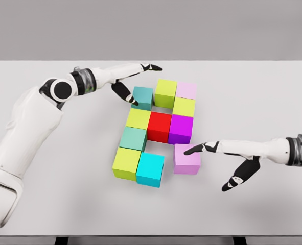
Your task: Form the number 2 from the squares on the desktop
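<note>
Since the right hand (227, 158) rests spread fingers against the near-right lilac plastic cube (187, 159) of 11, we judge it light, rigid, slick, best nudged by flat sides; left hand (133, 81) splayed at the far-left teal cube (142, 97).

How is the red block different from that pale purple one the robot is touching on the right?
The red block sits in the middle of the cluster, hemmed in by neighbours; the pale purple block lies at the lower right edge, slightly apart from the cyan block. The right robot hand has a fingertip at the pale purple block; no hand touches the red one. Both look like same-sized cubes.
</note>
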